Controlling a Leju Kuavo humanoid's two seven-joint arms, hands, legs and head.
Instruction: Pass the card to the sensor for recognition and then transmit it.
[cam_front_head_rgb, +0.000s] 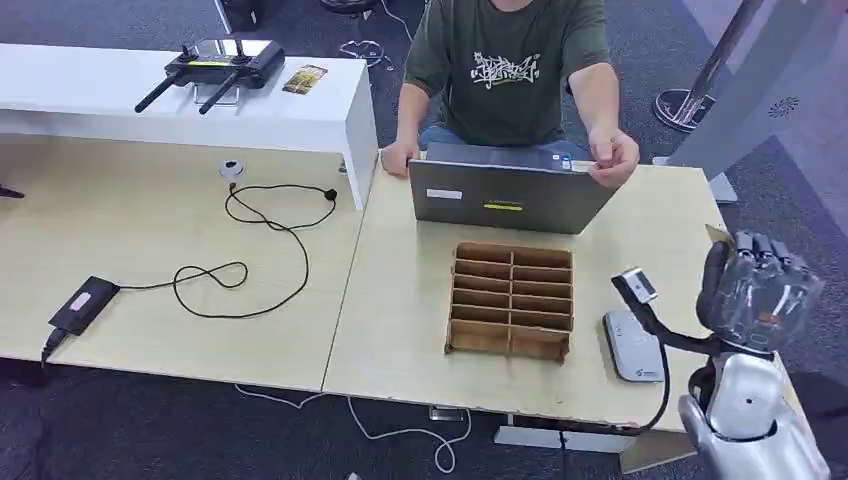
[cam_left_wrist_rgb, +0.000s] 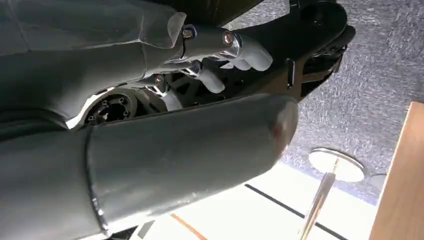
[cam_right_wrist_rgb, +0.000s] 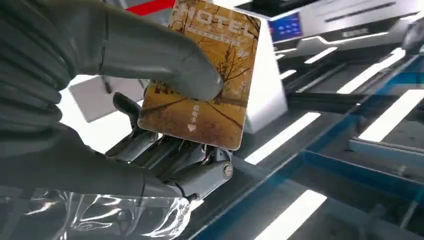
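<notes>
- Amber-and-gold card (cam_right_wrist_rgb: 202, 82), "HOTEL" printed along one end, pinched between thumb and fingers (cam_right_wrist_rgb: 165, 157) of right hand (cam_right_wrist_rgb: 125, 100); small arrow mark near the other end.
- Right hand (cam_front_head_rgb: 755, 285) raised off the right edge of the bench (cam_front_head_rgb: 400, 330), wrapped in clear plastic film; only a tan corner of the card (cam_front_head_rgb: 716, 234) seen from the head view.
- Grey sensor (cam_front_head_rgb: 632, 346) flat on the bench, just left of the raised hand, near the front edge; card held in the air, apart from it.
- Black stalk with a small grey head (cam_front_head_rgb: 637, 286) rising over the sensor.
- Brown slotted organiser (cam_front_head_rgb: 511, 300) mid-bench, two columns of compartments.
- Person (cam_front_head_rgb: 505, 70) in a dark green T-shirt across the bench, both hands on a grey laptop (cam_front_head_rgb: 505, 195).
- Left hand (cam_left_wrist_rgb: 220, 55) hanging off the bench over grey carpet, fingers open, holding nothing.
- Far left: black cable (cam_front_head_rgb: 250, 240), black adapter (cam_front_head_rgb: 82, 303), controller (cam_front_head_rgb: 215, 68) on the white shelf.
</notes>
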